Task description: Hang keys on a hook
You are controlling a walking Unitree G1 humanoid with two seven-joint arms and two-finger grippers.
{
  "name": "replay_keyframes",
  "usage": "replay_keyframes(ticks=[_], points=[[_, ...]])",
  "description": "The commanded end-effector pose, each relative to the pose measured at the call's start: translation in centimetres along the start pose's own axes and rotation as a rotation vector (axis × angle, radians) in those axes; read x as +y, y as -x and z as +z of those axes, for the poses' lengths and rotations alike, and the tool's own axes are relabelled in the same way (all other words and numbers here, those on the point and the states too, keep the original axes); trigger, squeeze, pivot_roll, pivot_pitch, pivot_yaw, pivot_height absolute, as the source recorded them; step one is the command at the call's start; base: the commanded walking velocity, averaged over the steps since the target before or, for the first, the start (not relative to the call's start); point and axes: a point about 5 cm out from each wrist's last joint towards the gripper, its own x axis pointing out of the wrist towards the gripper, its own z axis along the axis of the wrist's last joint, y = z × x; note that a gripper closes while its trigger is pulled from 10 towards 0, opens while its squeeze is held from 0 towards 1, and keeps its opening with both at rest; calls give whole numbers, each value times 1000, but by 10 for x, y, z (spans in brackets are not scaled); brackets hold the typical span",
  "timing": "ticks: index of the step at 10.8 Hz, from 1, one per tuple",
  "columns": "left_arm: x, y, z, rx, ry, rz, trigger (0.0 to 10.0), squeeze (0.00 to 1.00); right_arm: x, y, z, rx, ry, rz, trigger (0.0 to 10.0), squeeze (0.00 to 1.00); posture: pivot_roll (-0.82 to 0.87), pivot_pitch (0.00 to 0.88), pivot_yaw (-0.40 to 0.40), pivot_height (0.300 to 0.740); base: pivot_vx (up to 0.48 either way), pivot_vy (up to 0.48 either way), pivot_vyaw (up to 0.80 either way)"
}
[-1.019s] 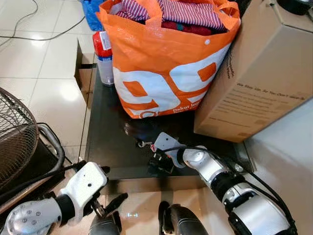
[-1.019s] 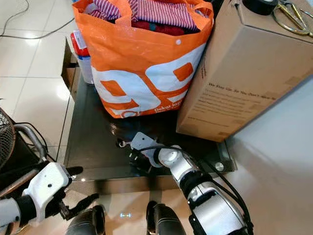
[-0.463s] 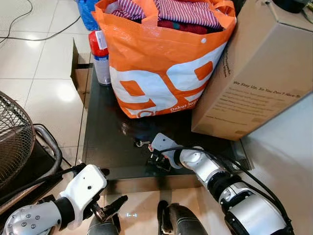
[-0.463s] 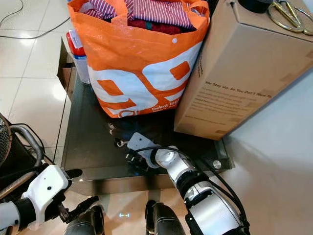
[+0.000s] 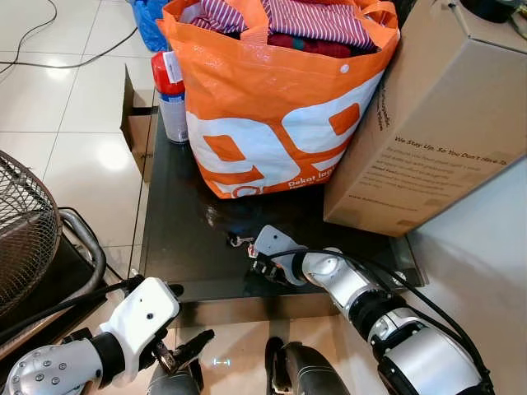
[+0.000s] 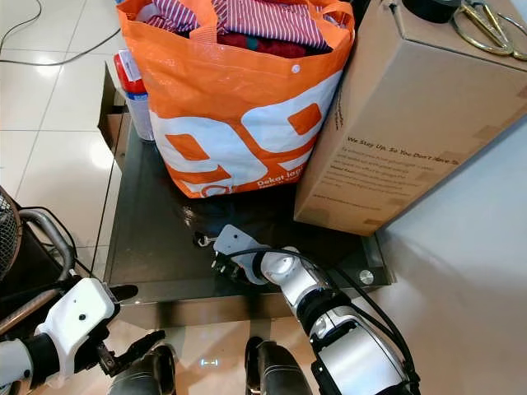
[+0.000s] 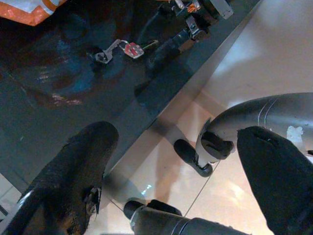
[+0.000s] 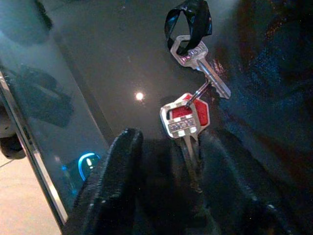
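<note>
On the dark glossy glass table (image 5: pixel 177 239), just in front of the big orange woven shopping bag (image 5: pixel 272 107) full of clothes, lies the small bunch of keys (image 8: pixel 193 105): two plain silver keys, one key with a red plastic head, and a black loop of strap on the ring. The right gripper (image 8: pixel 168 176) is low over the table with its two black fingers (image 8: pixel 117 181) spread apart, one on each side of the red-headed key's blade; nothing is gripped yet.

I think the bunch is light, hard and thin, and it lies flat on a smooth surface, so it can slide away when the fingers close. The thicker red head or the soft black loop looks easier to hold than a flat blade.

From the head camera the keys are only a tiny spot beside the right gripper (image 5: pixel 262 265), near the tall brown cardboard box (image 5: pixel 436 123). The right wrist camera shows each key clearly. The left wrist camera sees the bunch from far and the table edge; the left gripper (image 7: pixel 176 166) hangs open in front of the table, idle.
</note>
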Motion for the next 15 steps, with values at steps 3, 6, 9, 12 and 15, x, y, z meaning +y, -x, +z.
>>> replay_keyframes(ticks=[3, 6, 9, 12, 15], points=[[-3, 3, 3, -7, -7, -7, 10000, 0, 4, 3, -23, 86, -33, -6, 0, 0, 4, 264, -146, 740, 0, 0, 0], [-5, 2, 3, -8, -2, -6, 10000, 0, 4, 6, -29, 109, -39, -12, 0, 0, 2, 263, -149, 740, 0, 0, 0], [-4, 2, 4, -12, -6, -3, 10000, 0, 4, 8, -38, 137, -68, -26, 0, 0, 9, 255, -146, 740, 0, 0, 0], [0, -1, 6, -22, -12, 6, 10000, 0, -12, 18, -32, 120, -120, -20, 0, 0, 7, 232, -146, 740, 0, 0, 0], [2, -5, 8, -36, -16, 7, 10000, 0, -16, 45, -31, 121, -115, -75, 0, 0, 5, 222, -144, 740, 0, 0, 0]])
